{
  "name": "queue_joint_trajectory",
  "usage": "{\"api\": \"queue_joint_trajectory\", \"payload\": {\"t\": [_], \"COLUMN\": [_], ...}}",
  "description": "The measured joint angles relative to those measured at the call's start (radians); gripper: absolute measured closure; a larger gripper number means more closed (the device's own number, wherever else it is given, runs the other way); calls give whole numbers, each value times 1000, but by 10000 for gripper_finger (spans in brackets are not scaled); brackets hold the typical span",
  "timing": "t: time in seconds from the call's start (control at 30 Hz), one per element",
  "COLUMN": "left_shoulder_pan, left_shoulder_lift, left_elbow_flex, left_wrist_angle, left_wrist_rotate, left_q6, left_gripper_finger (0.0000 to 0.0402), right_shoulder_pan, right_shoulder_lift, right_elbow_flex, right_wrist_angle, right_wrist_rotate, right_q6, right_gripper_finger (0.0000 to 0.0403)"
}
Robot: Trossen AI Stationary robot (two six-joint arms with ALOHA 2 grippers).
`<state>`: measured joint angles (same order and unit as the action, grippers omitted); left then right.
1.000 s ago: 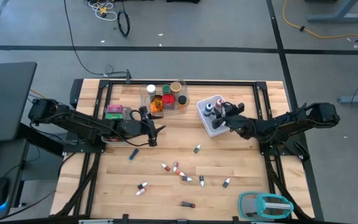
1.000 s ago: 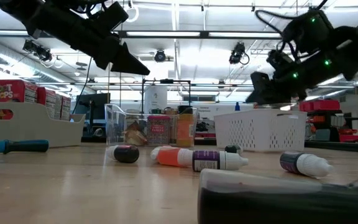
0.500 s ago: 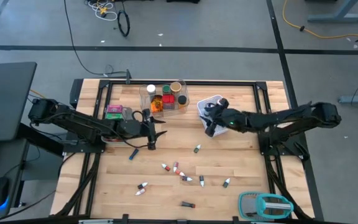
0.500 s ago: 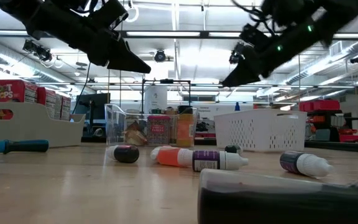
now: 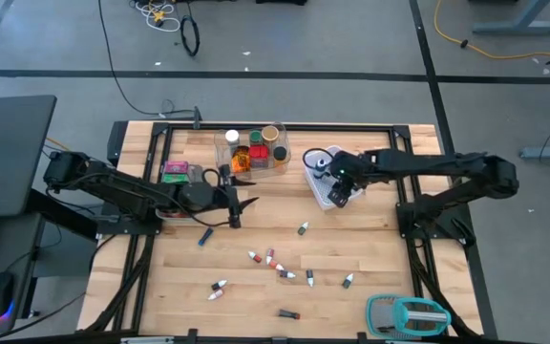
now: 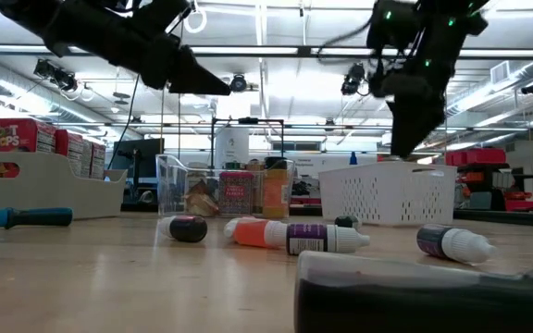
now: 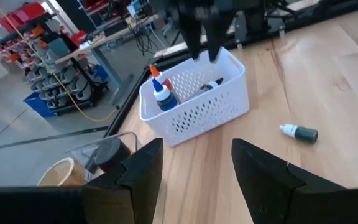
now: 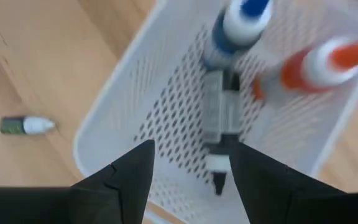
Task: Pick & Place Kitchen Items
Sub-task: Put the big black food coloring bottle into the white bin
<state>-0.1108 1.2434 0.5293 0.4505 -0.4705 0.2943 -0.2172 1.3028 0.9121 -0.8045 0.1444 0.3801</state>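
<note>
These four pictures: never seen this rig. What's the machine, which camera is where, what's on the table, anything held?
It is a robot with two dark arms at a wooden table, each ending in a two-finger gripper.

Cameras: one looks straight down from above, one sits at table-top height, and one rides on each wrist, looking past that arm's own fingers.

The left gripper hangs open and empty over the table, near the clear tray of jars. The right gripper is open above the white mesh basket, holding nothing. Its wrist view looks down into the basket at a dark vial, a blue-capped bottle and an orange-tipped one.

Small vials lie scattered on the wood, and a teal-and-grey gadget sits at the near right corner.
</note>
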Motion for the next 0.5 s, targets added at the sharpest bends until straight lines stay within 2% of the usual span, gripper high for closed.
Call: {"api": "queue_joint_trajectory", "payload": {"t": [0.17, 0.27, 0.5], "left_shoulder_pan": [0, 0, 0], "left_shoulder_lift": [0, 0, 0], "left_elbow_flex": [0, 0, 0], "left_wrist_angle": [20, 23, 40], "left_wrist_rotate": [0, -1, -7], "left_q6": [26, 59, 92], "left_gripper_finger": [200, 200, 200], "right_shoulder_pan": [-61, -72, -112], "right_shoulder_lift": [99, 167, 295], "right_elbow_flex": [-11, -11, -8], "right_wrist_angle": [6, 2, -50], "right_wrist_rotate": [-107, -102, -120], "right_q6": [-20, -67, -28], "right_gripper_finger": [186, 186, 186]}}
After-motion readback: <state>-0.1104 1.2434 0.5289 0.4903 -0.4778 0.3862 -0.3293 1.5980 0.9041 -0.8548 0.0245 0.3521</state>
